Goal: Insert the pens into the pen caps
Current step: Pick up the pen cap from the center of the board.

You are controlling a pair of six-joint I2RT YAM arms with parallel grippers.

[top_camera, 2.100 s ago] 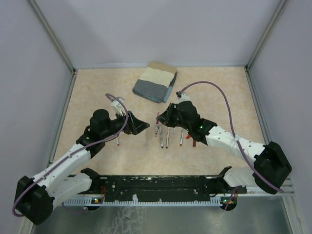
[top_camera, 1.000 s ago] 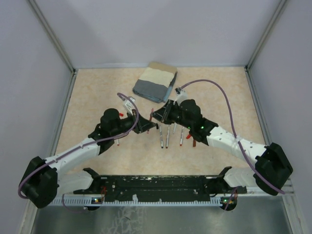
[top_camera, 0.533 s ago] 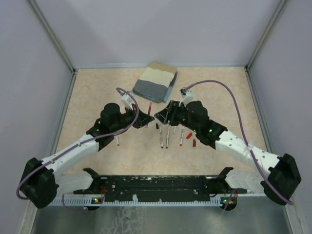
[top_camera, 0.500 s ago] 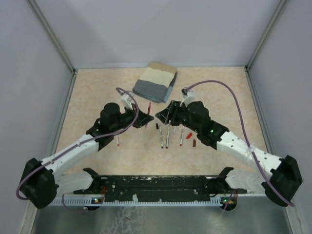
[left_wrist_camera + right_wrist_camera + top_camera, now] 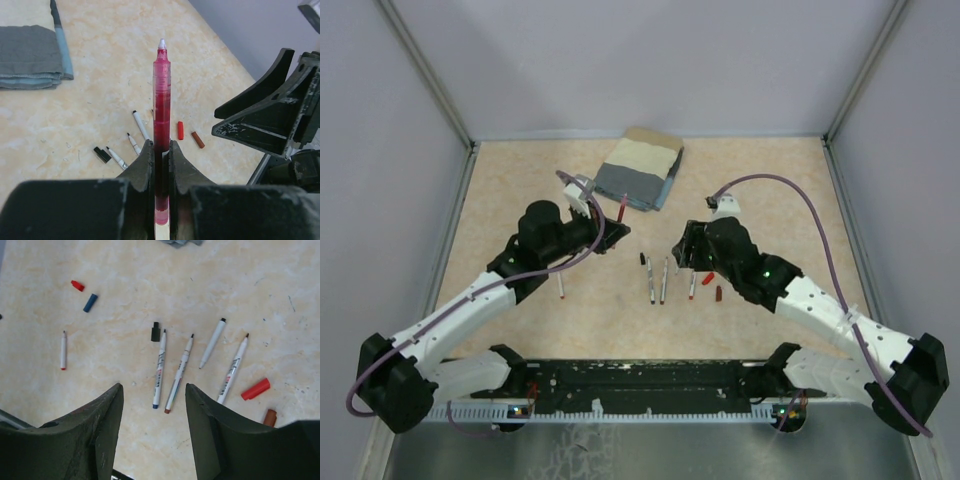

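Just ahead of the right gripper (image 5: 152, 390), four pens (image 5: 159, 367) side by side on the table (image 5: 125, 270); two caps (image 5: 255, 389) to their right, a lone pen (image 5: 63, 350) far left. In the left gripper (image 5: 161, 152), another pen (image 5: 161, 90).

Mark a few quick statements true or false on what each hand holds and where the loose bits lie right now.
The left hand is shut on a red pen. True.
The right hand grips a pen. False: it is open and empty, near the loose pens.
A black cap lies beside a pen tip. True.
The folded cloth covers the loose pens. False: it lies apart from them, toward the far edge.
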